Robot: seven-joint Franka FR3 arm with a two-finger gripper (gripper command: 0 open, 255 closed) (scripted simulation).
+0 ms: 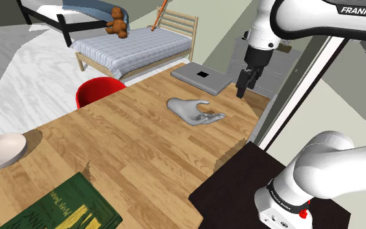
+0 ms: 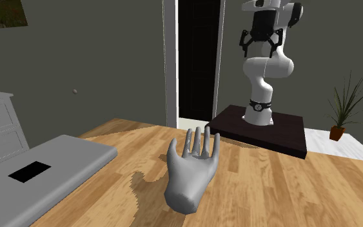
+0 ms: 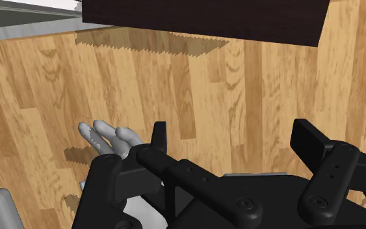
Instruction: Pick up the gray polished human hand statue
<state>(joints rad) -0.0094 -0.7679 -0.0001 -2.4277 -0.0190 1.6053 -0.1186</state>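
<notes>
Fingers apart, empty | hand statue on table | arm reads "FRANKA E"

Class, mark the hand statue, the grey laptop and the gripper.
hand statue [image 2: 191, 171], second exterior view, on its palm.
grey laptop [image 2: 70, 164], second exterior view, on its lid.
gripper [image 3: 232, 135], wrist view, midway between its open fingertips.

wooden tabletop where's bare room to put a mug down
Most bare wooden tabletop lies between the grey hand statue, the white bowl and the green book. It is crowded where the flat grey slab sits near the statue.
</notes>
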